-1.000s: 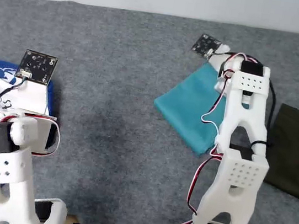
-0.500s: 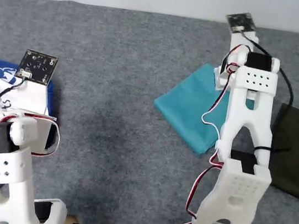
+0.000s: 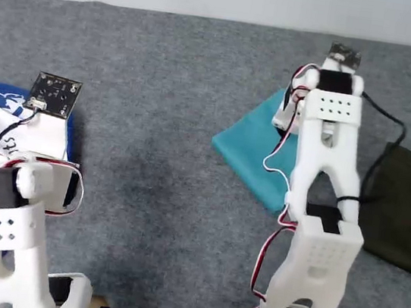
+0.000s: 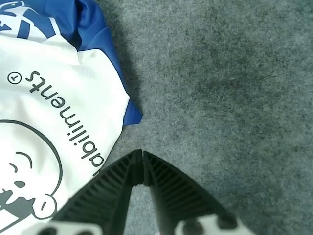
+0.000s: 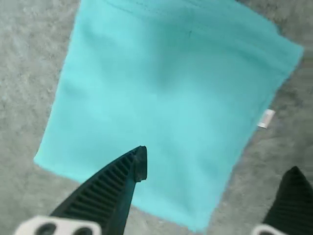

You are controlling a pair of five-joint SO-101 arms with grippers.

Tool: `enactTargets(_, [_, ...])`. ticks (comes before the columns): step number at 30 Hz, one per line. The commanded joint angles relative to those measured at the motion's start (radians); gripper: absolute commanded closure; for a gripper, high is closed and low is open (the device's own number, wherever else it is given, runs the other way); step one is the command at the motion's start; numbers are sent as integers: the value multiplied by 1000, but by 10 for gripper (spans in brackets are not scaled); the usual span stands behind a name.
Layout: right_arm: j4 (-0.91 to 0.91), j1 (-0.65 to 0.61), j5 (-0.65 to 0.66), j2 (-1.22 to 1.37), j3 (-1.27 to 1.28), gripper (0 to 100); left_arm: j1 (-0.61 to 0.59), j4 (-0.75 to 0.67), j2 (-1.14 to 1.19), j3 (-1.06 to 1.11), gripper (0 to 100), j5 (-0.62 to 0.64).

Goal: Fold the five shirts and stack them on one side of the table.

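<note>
I am hovering my right gripper (image 5: 216, 171), jaws wide apart, above the folded teal cotton shirt (image 3: 248, 148) right of centre in the high view; I am aiming to straddle one edge squarely, catching every layer

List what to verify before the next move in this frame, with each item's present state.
1. Right gripper open: ok, jaws wide apart over the teal shirt.
2. Teal shirt folded flat: ok.
3. Left gripper empty: ok, shut on nothing by the white and blue shirt.
4. Shirts stacked on one side: not ok; white and blue shirt lies across the table from the teal and dark green shirt.
5. Teal and dark green shirt touching: cannot tell, right arm covers that spot.
</note>
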Motion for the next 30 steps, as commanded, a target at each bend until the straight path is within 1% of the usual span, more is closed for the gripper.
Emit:
enactTargets(1, [-59, -4, -61, 48, -58, 582, 5, 9, 3, -5, 994, -8])
enactTargets(10, [-214, -2, -203, 248, -60, 582, 5, 9, 2, -5, 994, -8])
enactTargets(14, [-208, -12, -221, 302, -61, 585, 5, 9, -3, -5, 994, -8])
enactTargets(15, [-197, -12, -221, 315, -61, 598, 5, 9, -3, -5, 994, -8])
enactTargets(17, [-180, -4, -219, 328, -61, 666, 5, 9, -5, -4, 994, -8])
enactTargets(20, [-170, -2, -212, 321, -63, 845, 5, 9, 0, -4, 994, -8])
enactTargets(22, [-171, 1, -155, 321, -63, 972, 5, 9, 2, -4, 994, -8])
enactTargets(23, [-171, 1, -112, 320, -63, 998, 5, 9, 2, -4, 994, -8])
enactTargets(25, [-147, -4, -49, 309, -63, 959, 5, 9, 2, -4, 994, -8])
enactTargets(28, [-105, 2, -6, 266, -63, 993, 5, 9, 2, -4, 994, -8])
enactTargets(30, [-67, 2, 49, 222, -63, 988, 5, 9, 2, -4, 994, -8])
